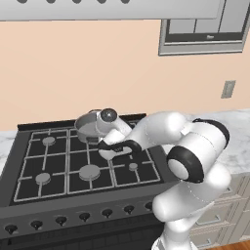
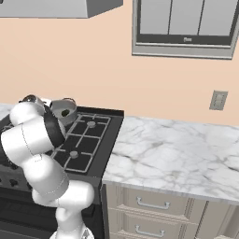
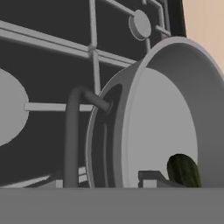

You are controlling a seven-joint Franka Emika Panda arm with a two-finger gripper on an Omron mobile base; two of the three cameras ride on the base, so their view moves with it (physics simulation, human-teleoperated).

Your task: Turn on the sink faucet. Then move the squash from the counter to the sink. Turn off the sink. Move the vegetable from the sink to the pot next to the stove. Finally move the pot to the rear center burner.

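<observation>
The silver pot (image 1: pixel 87 128) is over the rear centre of the black stove (image 1: pixel 49 166), close above the grates; I cannot tell whether it rests on them. My gripper (image 1: pixel 101 132) is open astride the pot's rim, with one fingertip (image 3: pixel 148 178) inside the wall. In the hand view the pot (image 3: pixel 157 127) appears tilted on its side, its long handle (image 3: pixel 72 135) bending off to the left. The dark green squash (image 3: pixel 183 171) lies inside the pot at the bottom. From the right base view the pot (image 2: pixel 64 111) sits behind my arm, at the stove's back.
The white marble counter (image 2: pixel 177 149) stretches to the right of the stove, with drawers beneath. Round burner caps (image 1: pixel 89 171) and a row of knobs (image 1: pixel 83 216) face me. A range hood hangs overhead, and a wall outlet (image 2: pixel 218 100) is on the peach wall.
</observation>
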